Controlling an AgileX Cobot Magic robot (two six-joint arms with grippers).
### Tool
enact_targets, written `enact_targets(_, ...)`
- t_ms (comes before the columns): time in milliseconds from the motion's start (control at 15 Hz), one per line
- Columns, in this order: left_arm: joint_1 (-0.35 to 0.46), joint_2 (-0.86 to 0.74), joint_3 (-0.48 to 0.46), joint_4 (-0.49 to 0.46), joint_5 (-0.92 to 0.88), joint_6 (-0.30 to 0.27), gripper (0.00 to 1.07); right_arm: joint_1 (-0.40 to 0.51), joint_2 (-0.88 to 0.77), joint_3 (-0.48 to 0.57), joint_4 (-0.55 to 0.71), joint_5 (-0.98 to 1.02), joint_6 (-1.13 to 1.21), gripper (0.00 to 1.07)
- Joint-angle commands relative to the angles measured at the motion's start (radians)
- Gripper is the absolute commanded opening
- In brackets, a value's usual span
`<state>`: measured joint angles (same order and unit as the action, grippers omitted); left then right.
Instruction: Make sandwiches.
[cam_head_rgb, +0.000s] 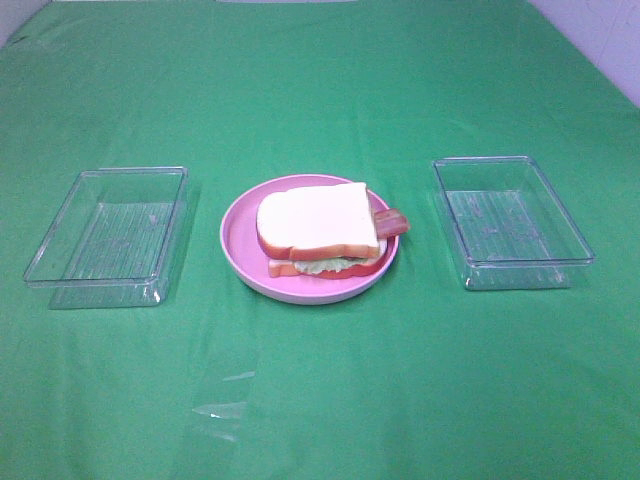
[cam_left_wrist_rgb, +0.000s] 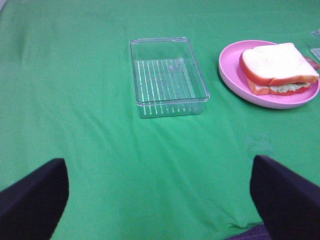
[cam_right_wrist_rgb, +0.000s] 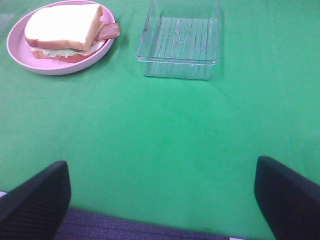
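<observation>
One sandwich (cam_head_rgb: 320, 230) sits assembled on one round pink plate (cam_head_rgb: 238, 245) at the centre of the green cloth (cam_head_rgb: 320, 400). Its two white bread slices have smooth, glossy orange-brown crusts; pale green lettuce with a crinkled edge shows between them, and a reddish-brown bacon strip (cam_head_rgb: 392, 222) protrudes on the right side. Two clear rectangular plastic trays with ribbed floors flank the plate — the left tray (cam_head_rgb: 60, 235) and the right tray (cam_head_rgb: 575, 235) — each apart from the plate. The cloth is matte with faint creases. The left gripper (cam_left_wrist_rgb: 160, 200) and the right gripper (cam_right_wrist_rgb: 162, 200) each show two black fingers spread wide, holding nothing, well apart from the sandwich.
</observation>
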<state>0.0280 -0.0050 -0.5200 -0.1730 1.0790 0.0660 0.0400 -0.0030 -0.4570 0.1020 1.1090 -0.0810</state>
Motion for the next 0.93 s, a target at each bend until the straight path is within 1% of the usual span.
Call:
enact_targets(67, 0.0, -0.015, 0.004, -0.01, -0.007, -0.007, 0.9, -0.007, -0.023, 0.004, 0.003, -0.002, 0.011, 0.96)
enact_targets(200, 0.0, -0.015, 0.004, -0.002, -0.008, -0.003, 0.9, -0.007, -0.023, 0.004, 0.003, -0.002, 0.011, 0.96)
enact_targets(333, 0.0, -0.015, 0.004, 0.04, -0.005, 0.023, 0.9, -0.007, -0.023, 0.004, 0.003, -0.002, 0.011, 0.96)
enact_targets(933, 0.0, -0.015, 0.004, 0.044, -0.005, 0.023, 0.9, -0.007, -0.023, 0.004, 0.003, -0.002, 0.011, 0.96)
